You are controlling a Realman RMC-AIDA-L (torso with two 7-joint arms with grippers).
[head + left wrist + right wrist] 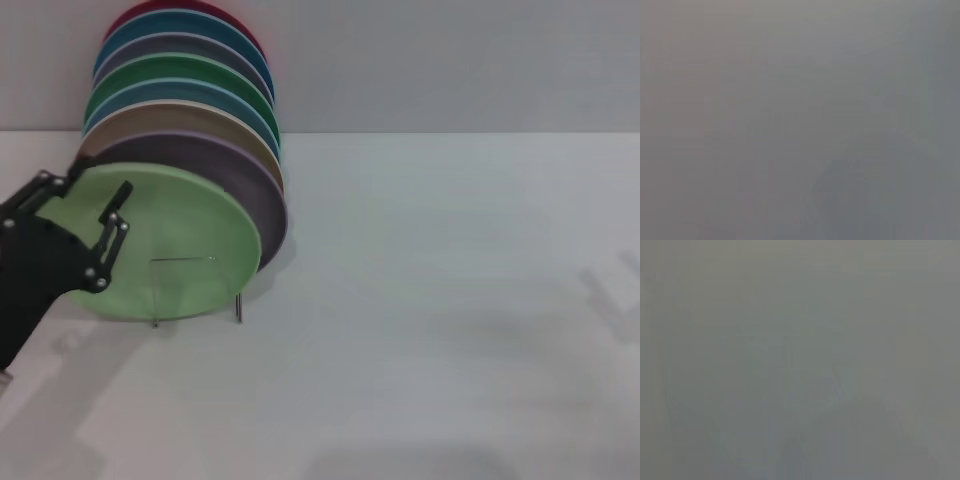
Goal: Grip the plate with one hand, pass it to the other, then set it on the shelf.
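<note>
L gripper open astride light-green plate edge, front of plate row on stand, white table

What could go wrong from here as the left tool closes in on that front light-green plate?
1. The left tool straddles the rim of the light-green plate, which leans on the lilac plate behind it. A finger could catch both plates.
2. The plates stand packed in a thin wire rack; pulling one out may tip or shift the row.
3. Both wrist views show nothing usable, so grip must be judged from the head view only. The right tool is out of view.
</note>
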